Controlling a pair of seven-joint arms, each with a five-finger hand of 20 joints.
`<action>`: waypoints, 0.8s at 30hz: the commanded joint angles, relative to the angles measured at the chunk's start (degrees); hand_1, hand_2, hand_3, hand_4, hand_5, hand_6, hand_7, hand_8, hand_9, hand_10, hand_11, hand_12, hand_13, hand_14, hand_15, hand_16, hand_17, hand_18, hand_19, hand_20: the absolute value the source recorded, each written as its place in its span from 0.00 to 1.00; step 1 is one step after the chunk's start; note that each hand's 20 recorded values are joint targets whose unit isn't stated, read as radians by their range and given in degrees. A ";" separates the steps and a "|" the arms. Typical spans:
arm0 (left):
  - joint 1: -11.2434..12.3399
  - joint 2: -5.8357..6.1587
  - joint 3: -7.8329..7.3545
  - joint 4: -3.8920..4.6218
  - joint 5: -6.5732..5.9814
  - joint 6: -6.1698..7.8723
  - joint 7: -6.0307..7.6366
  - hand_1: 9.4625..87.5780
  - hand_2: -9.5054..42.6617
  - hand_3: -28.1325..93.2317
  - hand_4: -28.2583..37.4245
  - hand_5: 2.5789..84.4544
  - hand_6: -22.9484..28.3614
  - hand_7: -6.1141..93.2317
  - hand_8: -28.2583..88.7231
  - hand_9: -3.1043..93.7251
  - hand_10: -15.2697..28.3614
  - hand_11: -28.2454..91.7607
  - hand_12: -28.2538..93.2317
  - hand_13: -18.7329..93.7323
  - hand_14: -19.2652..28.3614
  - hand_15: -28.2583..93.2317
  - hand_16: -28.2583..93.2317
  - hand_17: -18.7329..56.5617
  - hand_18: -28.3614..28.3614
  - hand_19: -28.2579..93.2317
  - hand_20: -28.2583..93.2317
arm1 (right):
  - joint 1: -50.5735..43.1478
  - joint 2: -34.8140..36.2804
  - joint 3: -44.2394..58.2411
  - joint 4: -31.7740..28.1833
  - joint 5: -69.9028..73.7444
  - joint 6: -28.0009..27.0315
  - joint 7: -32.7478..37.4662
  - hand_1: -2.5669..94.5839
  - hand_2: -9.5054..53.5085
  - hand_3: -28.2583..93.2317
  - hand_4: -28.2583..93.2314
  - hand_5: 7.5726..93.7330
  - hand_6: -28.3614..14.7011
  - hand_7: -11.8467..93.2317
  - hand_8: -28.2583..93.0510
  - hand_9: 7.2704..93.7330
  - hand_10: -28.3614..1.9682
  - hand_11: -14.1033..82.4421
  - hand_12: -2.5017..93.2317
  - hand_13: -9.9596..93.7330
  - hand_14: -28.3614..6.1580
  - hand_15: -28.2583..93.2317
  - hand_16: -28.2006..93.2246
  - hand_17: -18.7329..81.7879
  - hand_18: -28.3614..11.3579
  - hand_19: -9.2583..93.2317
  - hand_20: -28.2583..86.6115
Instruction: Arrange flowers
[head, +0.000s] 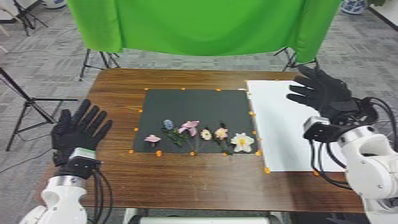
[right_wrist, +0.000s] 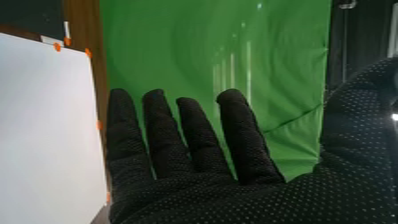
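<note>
In the head view my left hand (head: 78, 131) is open at the table's left edge, fingers straight and pointing away. My right hand (head: 327, 95) is held over the far right part of the white sheet (head: 275, 125), open. In the right wrist view the right hand (right_wrist: 204, 195) has straight, spread fingers and holds nothing. Several flowers lie in a row on the near half of the dark board: a small pink one (head: 153, 138), a blue one (head: 169, 125), a pink-purple one (head: 189, 128), two pale pink ones (head: 206, 134) and a white one (head: 242, 142).
The dark board (head: 187, 102) lies mid-table on the brown wooden table (head: 178, 185), with orange markers around it and along the white sheet. A green cloth (head: 204, 25) hangs beyond the far edge. Black stands (head: 34, 102) are on the floor at left.
</note>
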 joint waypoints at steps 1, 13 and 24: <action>-0.77 0.52 0.57 0.53 0.51 -1.54 -0.43 0.17 0.51 0.79 0.00 0.39 0.63 0.11 0.18 0.27 0.70 0.35 0.28 0.30 0.69 0.41 0.18 0.15 0.74 0.49 0.29 | -2.20 -1.32 0.71 -1.30 -0.08 -0.17 0.25 0.10 0.24 0.89 0.02 0.33 0.62 0.18 0.16 0.30 0.52 0.17 0.12 0.37 0.42 0.29 0.40 0.33 0.27 0.34 0.44; -1.20 1.22 0.11 0.50 0.54 -2.39 -0.90 0.18 0.50 0.79 0.00 0.39 0.63 0.11 0.18 0.27 0.70 0.35 0.28 0.30 0.69 0.41 0.18 0.15 0.74 0.49 0.29 | -3.51 -0.82 2.18 -3.59 -1.04 0.35 -1.56 0.10 0.22 0.90 0.02 0.33 0.62 0.18 0.15 0.30 0.52 0.17 0.12 0.37 0.41 0.29 0.40 0.33 0.27 0.33 0.45; 4.03 0.75 -2.83 -0.91 -0.58 -1.99 6.09 0.18 0.50 0.80 0.00 0.43 0.63 0.14 0.18 0.34 0.73 0.39 0.30 0.36 0.73 0.46 0.19 0.16 0.75 0.50 0.30 | -2.02 -2.48 -0.80 -3.16 -2.46 -1.77 -0.70 0.12 0.19 0.90 0.02 0.33 0.63 0.19 0.15 0.31 0.53 0.17 0.12 0.37 0.43 0.29 0.40 0.33 0.27 0.33 0.44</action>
